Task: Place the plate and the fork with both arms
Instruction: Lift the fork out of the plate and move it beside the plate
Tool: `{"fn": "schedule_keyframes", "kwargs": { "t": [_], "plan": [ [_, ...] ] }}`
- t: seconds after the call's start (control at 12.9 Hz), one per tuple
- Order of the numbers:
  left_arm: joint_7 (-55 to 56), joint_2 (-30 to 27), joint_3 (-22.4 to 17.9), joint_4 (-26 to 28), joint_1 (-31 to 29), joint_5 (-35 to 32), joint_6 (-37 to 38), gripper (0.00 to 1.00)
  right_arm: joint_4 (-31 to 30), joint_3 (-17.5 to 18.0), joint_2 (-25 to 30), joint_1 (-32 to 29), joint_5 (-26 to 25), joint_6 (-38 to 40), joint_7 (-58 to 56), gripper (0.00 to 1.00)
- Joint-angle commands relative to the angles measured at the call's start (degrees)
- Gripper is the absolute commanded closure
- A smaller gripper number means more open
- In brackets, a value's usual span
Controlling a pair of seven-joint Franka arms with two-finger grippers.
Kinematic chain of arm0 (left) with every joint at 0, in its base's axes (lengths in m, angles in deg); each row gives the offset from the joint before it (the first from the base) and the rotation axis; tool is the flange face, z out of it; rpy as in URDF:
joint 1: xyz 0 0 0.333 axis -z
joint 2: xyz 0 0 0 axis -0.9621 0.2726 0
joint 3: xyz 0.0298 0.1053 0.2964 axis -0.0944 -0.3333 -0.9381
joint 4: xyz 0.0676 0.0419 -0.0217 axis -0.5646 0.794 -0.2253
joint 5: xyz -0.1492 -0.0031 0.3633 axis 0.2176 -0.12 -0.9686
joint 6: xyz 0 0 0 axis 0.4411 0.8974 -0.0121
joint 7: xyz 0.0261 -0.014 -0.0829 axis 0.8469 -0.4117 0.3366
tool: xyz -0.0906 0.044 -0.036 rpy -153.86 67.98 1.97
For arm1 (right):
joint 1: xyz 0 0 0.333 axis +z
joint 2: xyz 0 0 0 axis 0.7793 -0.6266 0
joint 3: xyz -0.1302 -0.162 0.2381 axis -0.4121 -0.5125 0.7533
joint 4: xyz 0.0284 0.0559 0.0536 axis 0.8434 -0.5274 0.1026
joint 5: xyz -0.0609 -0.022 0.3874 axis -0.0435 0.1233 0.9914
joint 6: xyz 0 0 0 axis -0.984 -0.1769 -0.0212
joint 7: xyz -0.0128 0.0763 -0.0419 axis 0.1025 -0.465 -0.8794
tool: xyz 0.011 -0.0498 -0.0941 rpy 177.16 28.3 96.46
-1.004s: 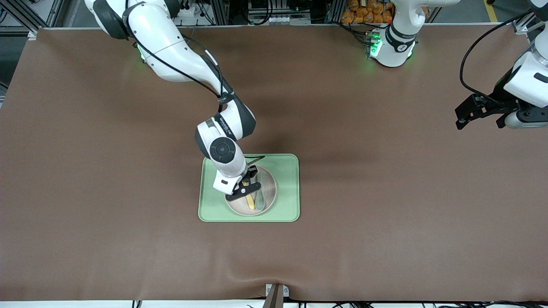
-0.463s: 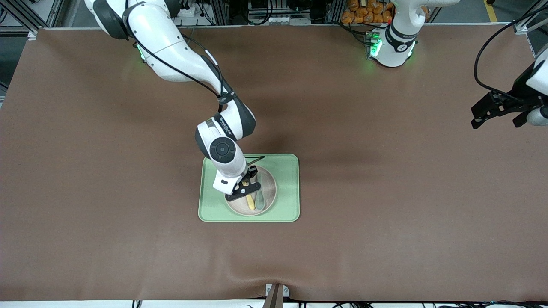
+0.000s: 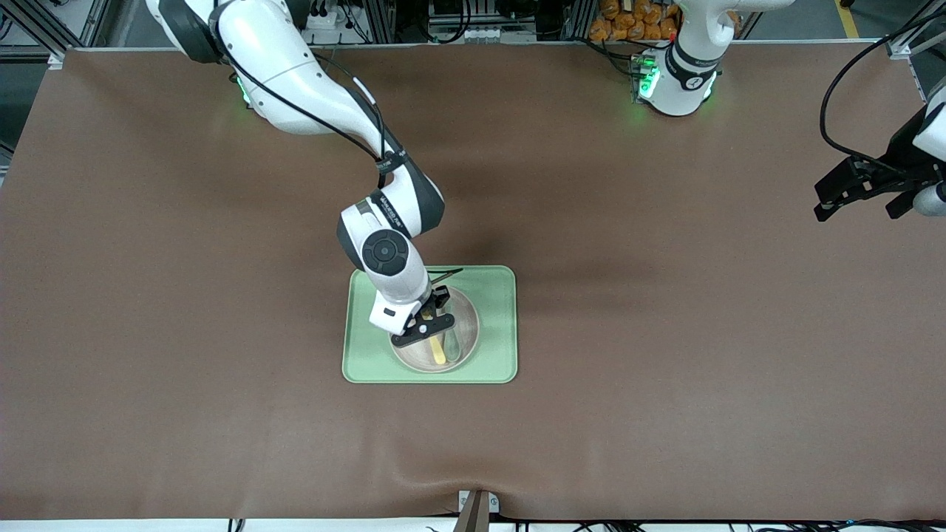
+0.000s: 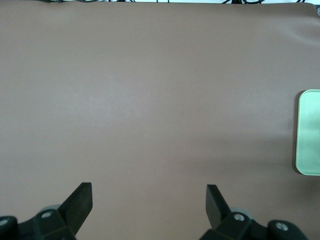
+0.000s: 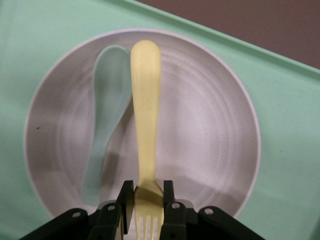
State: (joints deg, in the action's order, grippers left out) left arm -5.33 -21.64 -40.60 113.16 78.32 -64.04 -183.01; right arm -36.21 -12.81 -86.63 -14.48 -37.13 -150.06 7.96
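The pale plate (image 3: 466, 325) sits on the light-green tray (image 3: 497, 325) in the middle of the table. Over the plate, my right gripper (image 3: 426, 325) is shut on the pale-yellow fork (image 3: 439, 349). In the right wrist view my right gripper (image 5: 148, 192) clamps the fork (image 5: 145, 115) at its neck, just above the tines. The handle stretches across the plate (image 5: 210, 130). My left gripper (image 3: 857, 193) waits open over bare table at the left arm's end. In the left wrist view my left gripper (image 4: 149, 200) has nothing between its fingers.
A grey-green spoon (image 3: 453, 346) lies in the plate beside the fork, also seen as the spoon (image 5: 107, 100) in the right wrist view. The tray (image 4: 309, 132) edge shows in the left wrist view. A brown mat (image 3: 665, 332) covers the table.
My left arm has drawn back toward its own end of the table. My right gripper, still shut on the fork, has shifted slightly over the plate.
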Motion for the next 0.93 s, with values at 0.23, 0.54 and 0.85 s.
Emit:
{"fn": "schedule_keyframes", "kwargs": {
  "t": [0.23, 0.54, 0.85],
  "plan": [
    [-0.41, 0.05, 0.12, -0.42, -0.28, 1.04, 1.02, 0.0, -1.23, -1.0, 5.34, -1.21, 0.3, 3.64, 1.82, 1.0],
    [-0.41, 0.05, 0.12, -0.25, -0.28, 1.04, 1.1, 0.0, -9.12, -1.0, 8.24, -5.34, 0.39, 2.85, 6.37, 0.99],
    [-0.41, -0.04, 0.12, -0.51, -0.36, 1.04, 3.12, 0.0, -11.95, -0.82, 7.9, -8.41, 0.47, 2.76, 10.34, 1.0]
  ]
}}
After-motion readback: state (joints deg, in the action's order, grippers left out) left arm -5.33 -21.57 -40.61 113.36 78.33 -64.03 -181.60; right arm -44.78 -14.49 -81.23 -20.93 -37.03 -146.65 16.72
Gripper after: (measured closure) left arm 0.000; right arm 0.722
